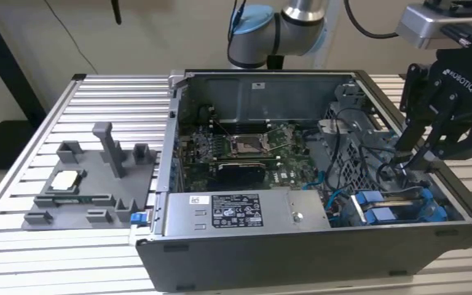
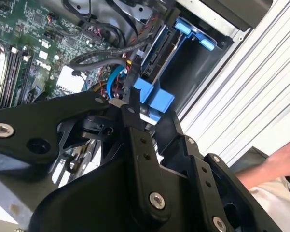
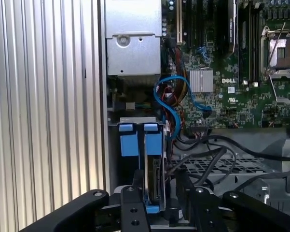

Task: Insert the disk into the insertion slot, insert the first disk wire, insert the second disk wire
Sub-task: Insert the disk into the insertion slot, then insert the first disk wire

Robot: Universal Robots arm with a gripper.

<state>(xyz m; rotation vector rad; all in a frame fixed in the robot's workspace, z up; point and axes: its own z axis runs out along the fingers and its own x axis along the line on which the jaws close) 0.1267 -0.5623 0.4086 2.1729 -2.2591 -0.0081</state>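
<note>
The gripper (image 1: 408, 163) hangs above the open computer case (image 1: 302, 258), over the corner that holds the insertion slot (image 2: 198, 72). Directly beneath it, the disk (image 3: 155, 179) stands on edge in that slot, its bright blue carrier showing at both ends. The near end lies right under the gripper and the far end points away toward the power-supply box (image 3: 133, 43). Whether the gripper is clamped on the carrier or standing free just above it I cannot tell: the exterior view suggests some air between them, while in both wrist views they overlap. By my reading the first step, getting the disk into the slot, is at or near its end, and the wire steps look undone. The blue cable (image 3: 166, 104) loops loose beyond the disk's far end, and a bundle of black wires (image 3: 212, 154) trails past the gripper on the motherboard (image 3: 241, 72) side. Whether any plug sits in the disk is hidden. If the disk is not fully home, it needs a straight push along the slot with the carrier kept square. The wires ask for more care: a narrow pinch on a small plug, lined up with the disk's connector edge, in a corner crowded with cables that could snag. A person's hand (image 2: 280, 157) lies outside the case, on the table (image 1: 56, 264) side, well apart from the gripper.
</note>
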